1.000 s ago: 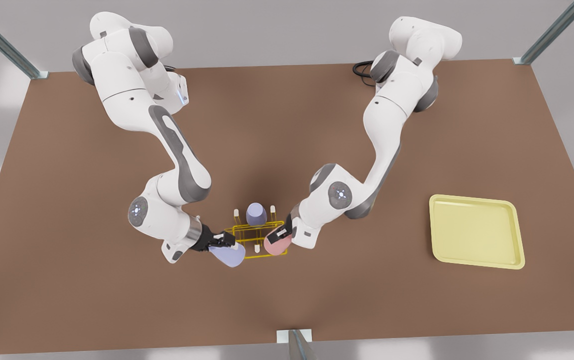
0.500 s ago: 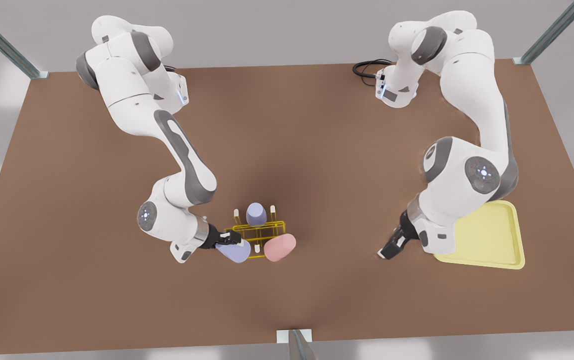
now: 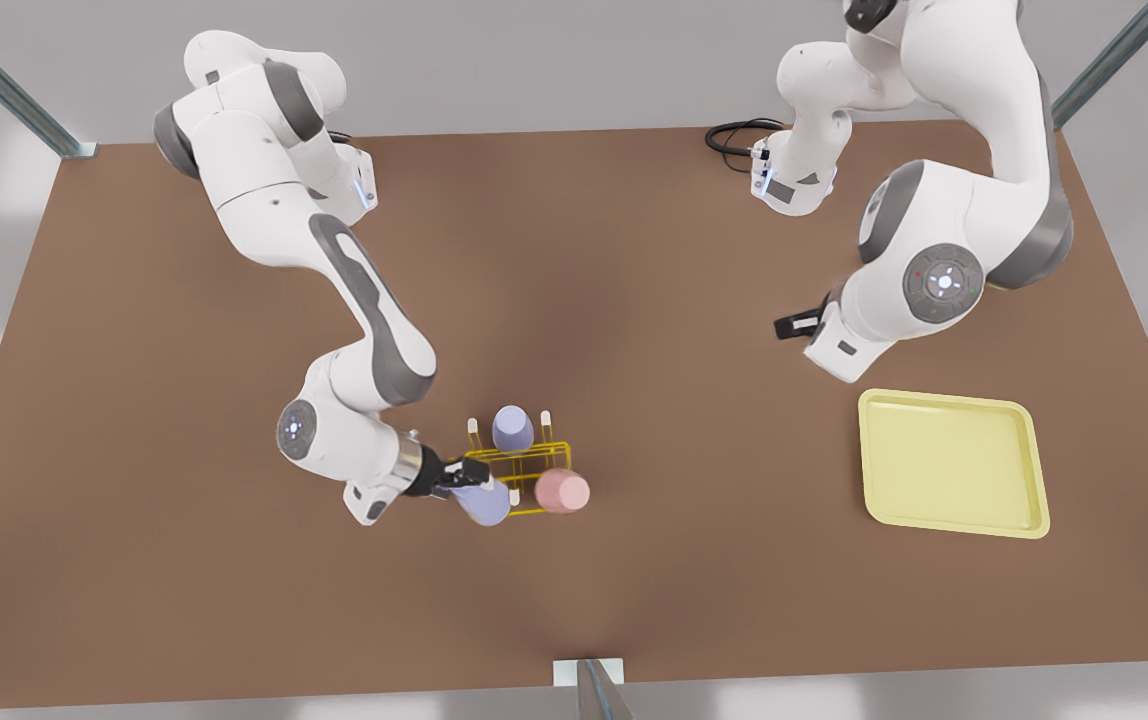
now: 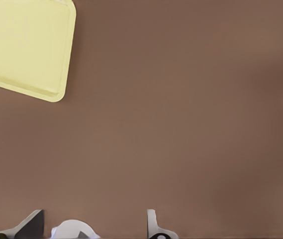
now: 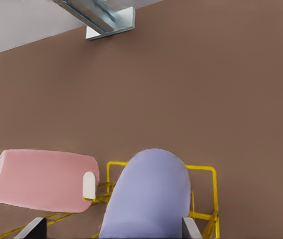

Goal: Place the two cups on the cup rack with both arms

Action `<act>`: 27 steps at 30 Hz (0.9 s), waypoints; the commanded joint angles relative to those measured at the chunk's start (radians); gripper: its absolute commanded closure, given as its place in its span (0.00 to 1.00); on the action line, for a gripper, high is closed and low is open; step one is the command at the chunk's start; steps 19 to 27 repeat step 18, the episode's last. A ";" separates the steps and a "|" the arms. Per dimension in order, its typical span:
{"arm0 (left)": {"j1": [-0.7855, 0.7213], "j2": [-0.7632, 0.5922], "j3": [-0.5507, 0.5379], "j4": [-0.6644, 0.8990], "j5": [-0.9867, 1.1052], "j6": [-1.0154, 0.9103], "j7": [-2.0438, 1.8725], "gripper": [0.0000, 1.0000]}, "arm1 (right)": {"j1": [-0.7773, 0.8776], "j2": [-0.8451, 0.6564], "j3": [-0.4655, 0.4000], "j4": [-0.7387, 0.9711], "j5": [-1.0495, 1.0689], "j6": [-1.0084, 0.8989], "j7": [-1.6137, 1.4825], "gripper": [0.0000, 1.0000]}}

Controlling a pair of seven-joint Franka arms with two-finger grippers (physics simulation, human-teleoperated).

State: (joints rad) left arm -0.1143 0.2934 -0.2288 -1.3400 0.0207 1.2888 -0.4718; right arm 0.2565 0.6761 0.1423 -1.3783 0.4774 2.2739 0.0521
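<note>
The yellow wire cup rack (image 3: 534, 455) stands at the table's front centre. A pink cup (image 3: 562, 491) rests on the rack's front corner toward the front view's right, free of any gripper. My right gripper (image 3: 454, 480), on the arm at the front view's left, is open around a lavender cup (image 3: 486, 502) at the rack's other front corner. In the right wrist view this lavender cup (image 5: 148, 194) lies between the fingers above the rack (image 5: 208, 169), beside the pink cup (image 5: 42, 179). My left gripper (image 3: 796, 322) hangs open, far from the rack at the front view's right.
A second lavender cup (image 3: 512, 428) sits upside down on a back peg of the rack. A pale-yellow tray (image 3: 952, 462) lies at the front view's right, also seen as the tray (image 4: 24, 47) in the left wrist view. A black cable (image 3: 729, 135) lies near the far table edge.
The left gripper let go of the pink cup and drew far back, up and toward the front view's right. The pink cup settled on the rack. The right gripper nudged the lavender cup closer in.
</note>
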 commanded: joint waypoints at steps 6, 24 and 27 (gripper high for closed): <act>0.021 0.003 0.002 0.039 0.033 -0.032 0.618 0.00 | -0.143 -0.099 -0.024 0.005 -0.345 -0.421 0.008 0.00; 0.059 -0.007 -0.007 0.036 0.028 -0.045 0.622 0.00 | -0.313 -0.535 -0.125 -0.120 -0.557 -0.847 -0.224 0.00; 0.059 -0.007 -0.007 0.036 0.028 -0.045 0.622 0.00 | -0.313 -0.535 -0.125 -0.120 -0.557 -0.847 -0.224 0.00</act>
